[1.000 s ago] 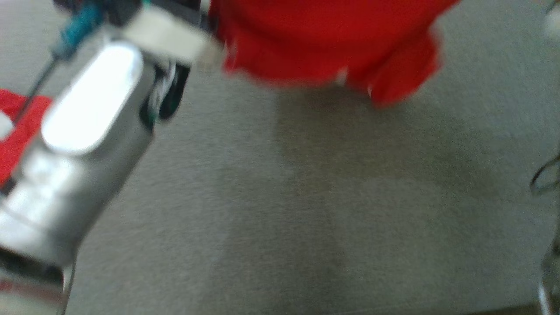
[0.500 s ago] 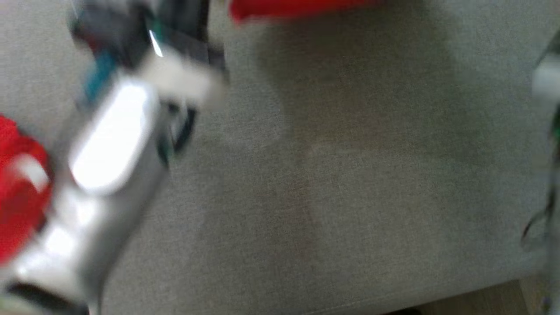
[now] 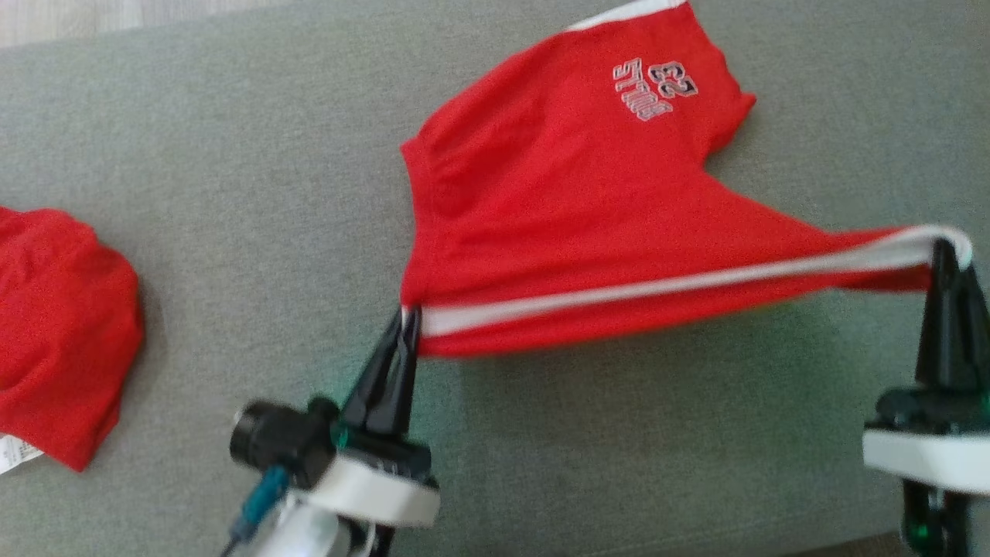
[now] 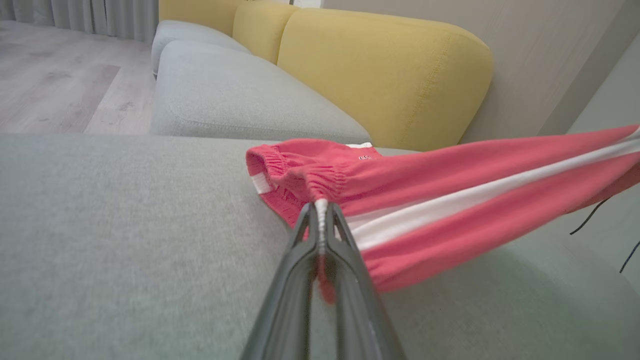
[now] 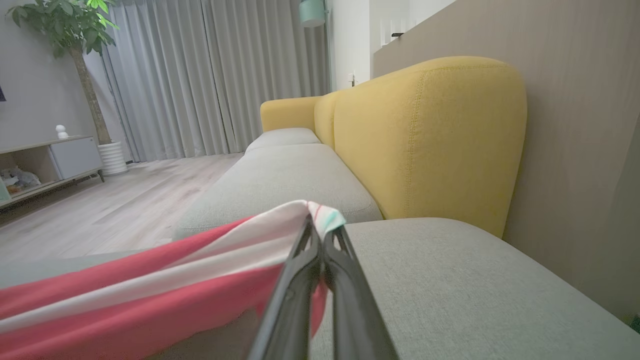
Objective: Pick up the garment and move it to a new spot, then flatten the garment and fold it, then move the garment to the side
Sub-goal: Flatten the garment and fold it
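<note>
Your left gripper (image 3: 409,320), low in the centre of the head view, has its fingers pinched tight on the white-striped edge of the red garment (image 3: 557,201). Your right gripper (image 3: 945,254), at the right edge, is clamped on the stripe's other end. The garment stretches between them across the upper middle, over the grey cushion (image 3: 232,139).

The right claw (image 5: 320,235) has its two dark fingers pressed together on the white-striped edge of the red garment (image 5: 150,300), whose pinched corner pokes up just past the tips, with a pale greenish patch that may be a label. From there the cloth stretches away to the claw's left and down, lifted over the grey seat cushion (image 5: 450,290). Ahead and to the claw's right rises a yellow backrest (image 5: 425,135), with grey curtains (image 5: 200,75) and a potted plant (image 5: 65,30) far off left.
</note>
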### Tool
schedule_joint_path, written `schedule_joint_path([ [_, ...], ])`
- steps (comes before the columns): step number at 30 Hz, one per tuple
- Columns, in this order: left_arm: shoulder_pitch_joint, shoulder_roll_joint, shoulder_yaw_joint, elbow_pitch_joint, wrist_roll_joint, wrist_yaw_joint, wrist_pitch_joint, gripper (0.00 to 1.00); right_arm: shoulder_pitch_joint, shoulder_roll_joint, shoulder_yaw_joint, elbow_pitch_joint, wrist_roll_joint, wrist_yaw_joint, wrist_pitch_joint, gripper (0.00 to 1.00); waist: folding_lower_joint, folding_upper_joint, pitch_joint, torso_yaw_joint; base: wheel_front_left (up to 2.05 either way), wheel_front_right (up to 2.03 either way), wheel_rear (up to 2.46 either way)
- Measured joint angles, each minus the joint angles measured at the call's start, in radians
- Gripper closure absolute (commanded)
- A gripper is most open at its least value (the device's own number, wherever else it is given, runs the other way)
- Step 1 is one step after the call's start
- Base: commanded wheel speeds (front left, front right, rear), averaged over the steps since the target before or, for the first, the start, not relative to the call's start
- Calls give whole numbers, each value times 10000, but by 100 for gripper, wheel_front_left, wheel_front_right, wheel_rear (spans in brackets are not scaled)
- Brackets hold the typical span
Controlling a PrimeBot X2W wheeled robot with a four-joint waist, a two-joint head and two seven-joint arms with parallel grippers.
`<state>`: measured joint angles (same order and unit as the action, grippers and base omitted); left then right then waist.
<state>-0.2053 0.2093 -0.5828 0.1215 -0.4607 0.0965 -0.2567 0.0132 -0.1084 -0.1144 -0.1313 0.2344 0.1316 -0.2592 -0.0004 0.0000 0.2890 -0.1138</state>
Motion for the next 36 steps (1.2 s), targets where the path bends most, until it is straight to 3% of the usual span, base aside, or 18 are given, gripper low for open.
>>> schedule_joint_path([
  [4, 812, -4, 8, -349, 188, -6, 0, 100, 774, 167, -150, -405, -144, 0, 12, 100, 0, 0, -88, 28, 0, 0, 0],
  [9, 546, -194, 65, -268, 280, -84, 0, 100, 256, 98, -211, -186, -199, 0, 12, 100, 1, 0, -57, 117, 0, 0, 0],
  [25, -4751, -1534, 257, 2775, 274, -357, 341, 100, -6211, -1900, 1087, 5254, -307, 0, 10, 100, 7, 0, 1808, 1080, 0, 0, 0],
  [34, -6176, -1685, -130, 4257, -58, -594, 163, 100, -8177, -2236, 2059, 7352, -318, 0, 10, 100, 5, 0, 2446, 1362, 0, 0, 0],
  [35, -6294, -1693, -173, 4387, -65, -616, 161, 100, -8324, -2236, 2144, 7513, -245, 0, 10, 91, 5, 0, 2499, 1369, 0, 0, 0],
  [36, -6405, -1693, -244, 4516, -69, -623, 159, 96, -8457, -2234, 2213, 7664, -190, 0, 10, 73, 5, -1, 2549, 1380, 0, 0, 0],
])
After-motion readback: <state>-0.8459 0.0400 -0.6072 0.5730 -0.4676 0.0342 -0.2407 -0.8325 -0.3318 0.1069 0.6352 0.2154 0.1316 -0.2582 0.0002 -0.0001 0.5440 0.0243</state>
